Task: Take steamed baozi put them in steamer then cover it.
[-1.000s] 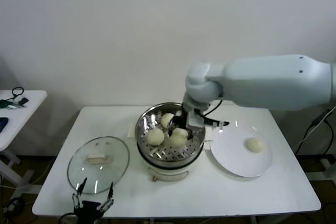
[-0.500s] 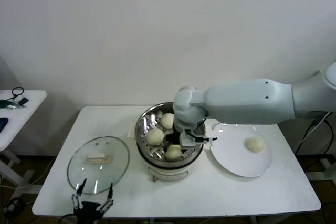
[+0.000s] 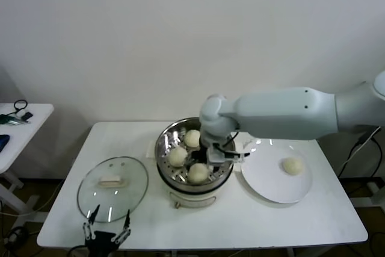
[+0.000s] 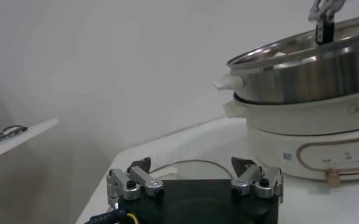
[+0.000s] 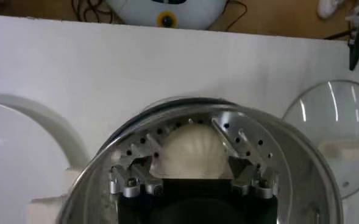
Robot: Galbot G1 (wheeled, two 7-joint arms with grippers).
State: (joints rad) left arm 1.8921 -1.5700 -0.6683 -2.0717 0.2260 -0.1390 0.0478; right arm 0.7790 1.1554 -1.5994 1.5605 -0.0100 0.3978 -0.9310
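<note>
Three buns (image 3: 191, 138) lie on the perforated tray inside the steamer (image 3: 171, 138), which stands near the middle of the white table (image 3: 252, 224), a little toward its back edge. One bun sits at the back of the tray, one toward the left, and one at the front (image 3: 198, 173). A fourth bun (image 3: 292, 165) rests on the white plate (image 3: 264, 182), which lies just beside the steamer toward the table's right edge.

The right gripper (image 3: 212, 162) reaches into the steamer from the right, just beside the front bun. In the right wrist view its fingers (image 5: 150, 145) stand spread on either side of that bun (image 5: 192, 152), with a slim gap showing on each side, so the bun lies on the tray unpinched. The steamer's shiny wall (image 5: 301, 164) curves around both.

The glass lid (image 3: 112, 188), with its white bar handle facing up, lies flat near the table's front left corner, only a small gap from the steamer's rim. The left gripper (image 3: 107, 235) hangs at the table's front edge, just in front of the lid, its jaws wide apart and holding nothing; its own camera shows both fingers (image 4: 134, 180) parted, with the steamer beyond. A second small white table (image 3: 24, 126) stands off to the left.
</note>
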